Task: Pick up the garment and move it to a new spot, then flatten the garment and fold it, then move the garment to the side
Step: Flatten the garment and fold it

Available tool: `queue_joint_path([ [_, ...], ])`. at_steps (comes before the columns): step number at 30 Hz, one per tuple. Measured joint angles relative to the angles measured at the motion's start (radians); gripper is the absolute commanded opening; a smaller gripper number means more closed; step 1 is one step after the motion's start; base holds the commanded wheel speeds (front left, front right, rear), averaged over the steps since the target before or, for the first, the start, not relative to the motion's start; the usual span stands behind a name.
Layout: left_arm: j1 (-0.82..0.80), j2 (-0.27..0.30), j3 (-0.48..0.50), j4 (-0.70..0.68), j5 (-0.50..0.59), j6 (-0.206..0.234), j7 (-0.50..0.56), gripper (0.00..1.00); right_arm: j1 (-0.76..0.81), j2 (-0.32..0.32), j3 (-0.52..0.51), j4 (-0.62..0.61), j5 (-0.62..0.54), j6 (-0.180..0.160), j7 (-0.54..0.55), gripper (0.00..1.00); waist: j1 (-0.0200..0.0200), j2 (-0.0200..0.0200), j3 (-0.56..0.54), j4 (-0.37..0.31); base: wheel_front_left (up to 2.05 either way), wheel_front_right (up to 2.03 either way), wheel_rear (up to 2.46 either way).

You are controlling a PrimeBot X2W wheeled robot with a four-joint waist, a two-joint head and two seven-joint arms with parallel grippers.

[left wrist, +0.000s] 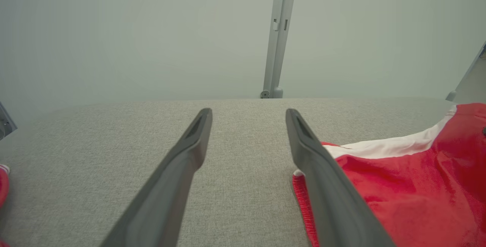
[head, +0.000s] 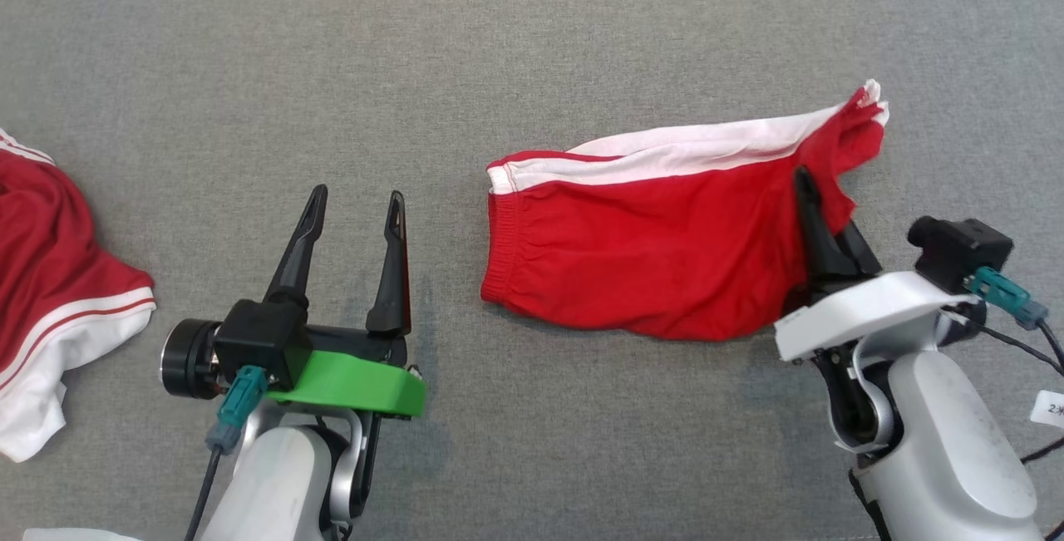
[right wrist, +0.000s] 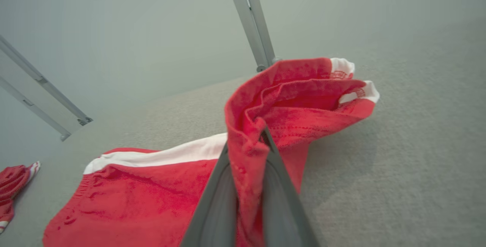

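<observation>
Pinching the raised leg end of the red shorts [head: 657, 250]: right gripper [head: 805, 182], fingers together on a fold of hem cloth. Shorts otherwise lie flat on the grey surface [head: 332, 67], waistband at the end opposite the pinch. Left gripper [head: 358, 194] off the waistband end, near, not touching, fingers apart and empty. Second red garment [head: 58, 275] well beyond it, farther from the shorts.

Risks, as judged: pinch looks thin and may hold one layer only, so a lift could slip or peel layers apart. Waistband end is free; dragging it over the nappy surface could bunch or roll it. Carrying toward the second garment could tangle both.
</observation>
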Motion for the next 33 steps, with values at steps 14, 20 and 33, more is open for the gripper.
queue_joint_path([
  [14,0.002,-0.016,-0.026,0.014,-0.018,-0.001,-0.010,1.00,-0.062,0.058,0.379,-0.063,0.047,0.000,0.085,0.00,0.0000,0.0000,-0.012,0.070,0.00,0.00,0.00],
  [20,0.001,-0.019,-0.033,0.025,-0.019,0.003,-0.017,1.00,-0.077,0.061,0.443,0.008,0.070,0.000,0.056,0.50,0.0000,0.0000,0.005,0.090,0.00,0.00,0.00],
  [33,-0.001,-0.004,-0.025,0.040,-0.021,0.017,-0.019,1.00,-0.071,0.050,0.328,-0.107,-0.027,0.000,-0.074,1.00,0.0000,0.0000,-0.011,0.066,0.00,0.00,0.00],
])
